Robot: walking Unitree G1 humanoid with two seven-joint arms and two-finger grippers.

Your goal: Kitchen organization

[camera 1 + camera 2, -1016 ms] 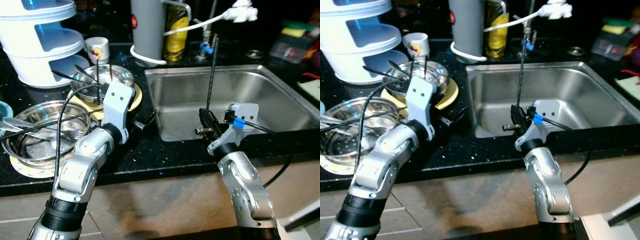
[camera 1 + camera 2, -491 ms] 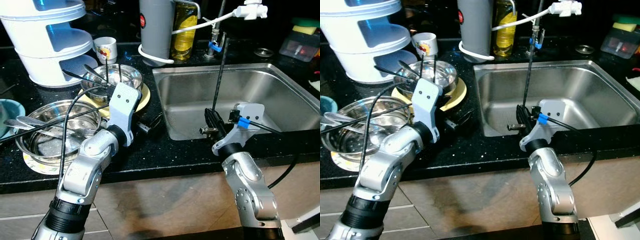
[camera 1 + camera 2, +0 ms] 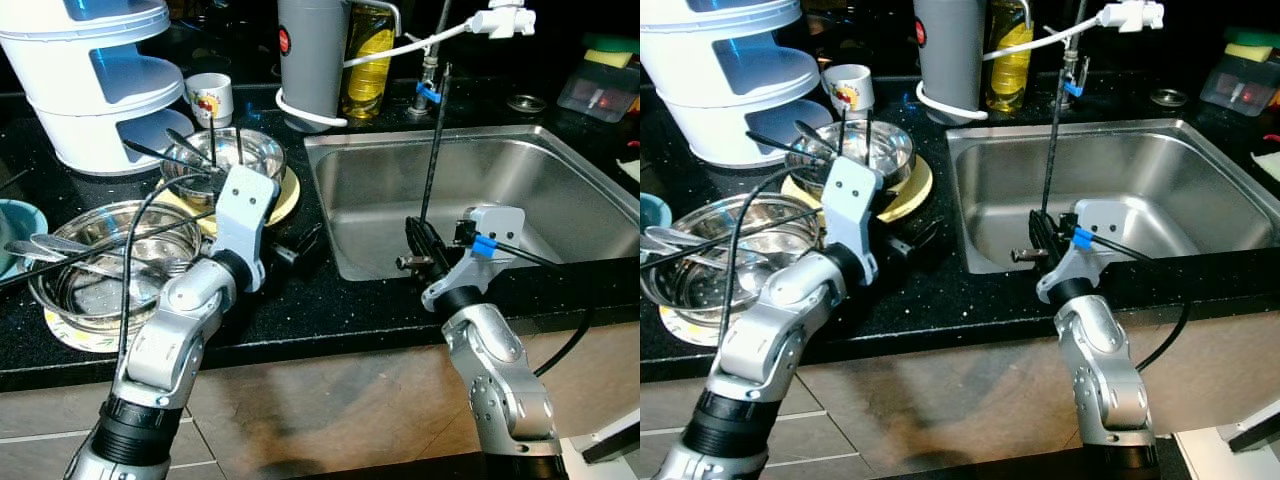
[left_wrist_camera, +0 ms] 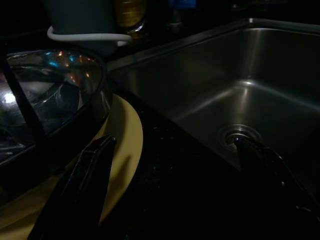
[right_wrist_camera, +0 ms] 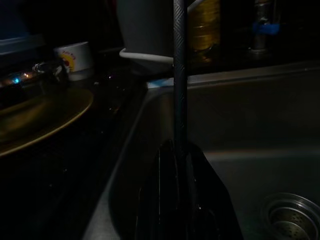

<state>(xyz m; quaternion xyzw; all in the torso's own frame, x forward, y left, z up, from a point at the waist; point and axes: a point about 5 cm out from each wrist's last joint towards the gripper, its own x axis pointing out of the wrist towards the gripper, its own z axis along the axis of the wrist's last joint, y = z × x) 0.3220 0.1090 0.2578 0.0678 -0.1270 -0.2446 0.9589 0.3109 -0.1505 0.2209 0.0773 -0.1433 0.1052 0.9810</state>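
I count two steel bowls [image 3: 110, 262] [image 3: 225, 165], one yellow plate [image 3: 280, 195], one cup [image 3: 211, 98] on the desk [image 3: 330, 300]. My right hand [image 3: 420, 245] grips one black rod [image 3: 432, 140] over the sink [image 3: 520, 190]; my left hand [image 4: 170, 165] is spread wide by the plate.

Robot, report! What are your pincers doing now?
Right pincer shut on thin black stick, upright over sink. Left pincer open over counter beside yellow plate. Nothing in the way.
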